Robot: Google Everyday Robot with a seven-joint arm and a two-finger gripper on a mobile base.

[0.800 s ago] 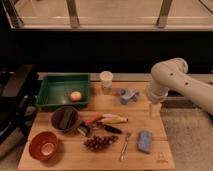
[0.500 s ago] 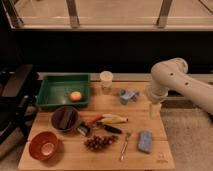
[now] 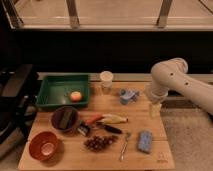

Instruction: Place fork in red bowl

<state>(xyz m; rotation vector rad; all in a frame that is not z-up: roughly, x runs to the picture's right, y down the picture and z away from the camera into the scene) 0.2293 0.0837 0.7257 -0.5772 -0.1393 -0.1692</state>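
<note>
The fork [image 3: 124,146], slim and silver-grey, lies on the wooden table [image 3: 165,150] near its front edge, right of centre. At the front left corner stands the red bowl [image 3: 44,146], round with a pale inner bottom and nothing in it. My gripper [image 3: 155,109] hangs from the white arm at the table's right edge, open and holding nothing. It is above and to the right of the fork, far from the bowl.
Between fork and bowl lie dark grapes [image 3: 99,142], a black-handled knife [image 3: 109,128], an orange-handled tool [image 3: 89,122], a banana [image 3: 114,119] and a brown bowl [image 3: 65,119]. A blue sponge [image 3: 145,141] is right of the fork. Behind are a green tray [image 3: 45,97], a white cup [image 3: 106,80] and a blue object [image 3: 128,96].
</note>
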